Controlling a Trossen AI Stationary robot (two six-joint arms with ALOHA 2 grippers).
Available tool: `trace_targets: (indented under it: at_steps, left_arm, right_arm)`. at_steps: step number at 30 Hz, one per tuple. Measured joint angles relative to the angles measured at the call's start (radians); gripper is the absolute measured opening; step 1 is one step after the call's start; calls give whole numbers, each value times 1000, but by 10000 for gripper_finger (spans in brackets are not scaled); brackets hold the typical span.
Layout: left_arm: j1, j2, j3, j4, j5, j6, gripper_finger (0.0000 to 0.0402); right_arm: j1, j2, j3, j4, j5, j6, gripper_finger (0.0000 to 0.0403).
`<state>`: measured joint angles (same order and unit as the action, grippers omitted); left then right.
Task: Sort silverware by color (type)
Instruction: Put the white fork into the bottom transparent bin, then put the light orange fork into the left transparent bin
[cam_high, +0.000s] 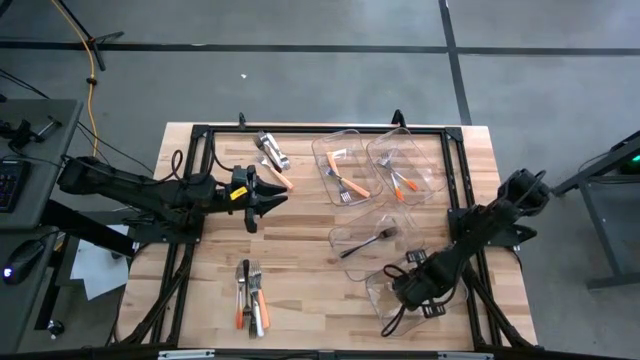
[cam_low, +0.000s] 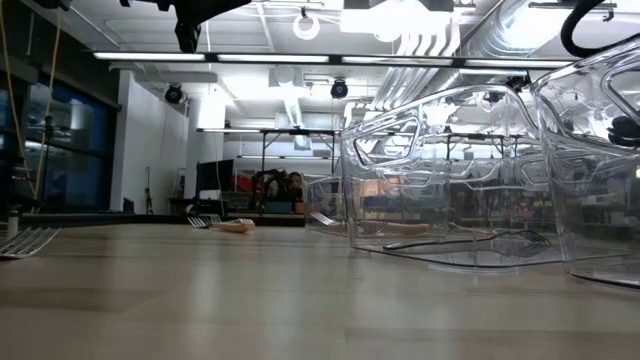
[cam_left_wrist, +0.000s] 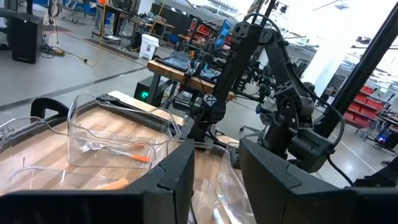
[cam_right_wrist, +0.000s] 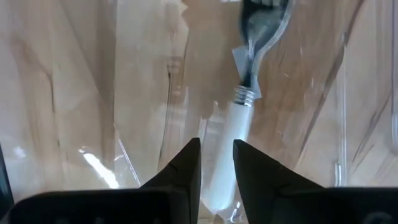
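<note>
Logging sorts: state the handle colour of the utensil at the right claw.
White handle, clearest in the right wrist view.

The table (cam_high: 300, 250) is surfaced in pale, smooth wood strips. The bins (cam_high: 405, 165) are formed of clear, glossy plastic. A glossy white handle and shiny metal head are shown on the utensil (cam_right_wrist: 230, 155).

The high view looks straight down over the whole bench (cam_high: 300, 250). The low view sits at bench level, close against the clear bins (cam_low: 450, 180), which the left wrist view also catches. The right wrist view looks down at close range.
</note>
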<state>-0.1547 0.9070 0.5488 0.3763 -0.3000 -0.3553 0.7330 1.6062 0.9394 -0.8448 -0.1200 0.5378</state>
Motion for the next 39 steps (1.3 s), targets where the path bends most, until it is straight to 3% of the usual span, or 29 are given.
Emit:
trace_targets:
  at_steps: [9,16,22,27,33,39]
  left_arm:
    - [0,0,0,-14,0,0,115]
    - [0,0,0,-14,0,0,115]
    - [0,0,0,-12,0,0,115]
    - [0,0,0,-12,0,-4,115]
    - [0,0,0,-12,0,18,115]
    - [0,0,0,-12,0,21,115]
  right_arm:
    - [0,-3,14,1,-8,2,81]
    - [8,-68,152,-94,24,-86,82]
    - [1,-243,210,-193,149,-3,83]
    - [-31,-459,161,-169,398,190,83]
    - [-65,-714,-13,99,685,267,83]
    - [-172,-856,-261,582,730,175,83]
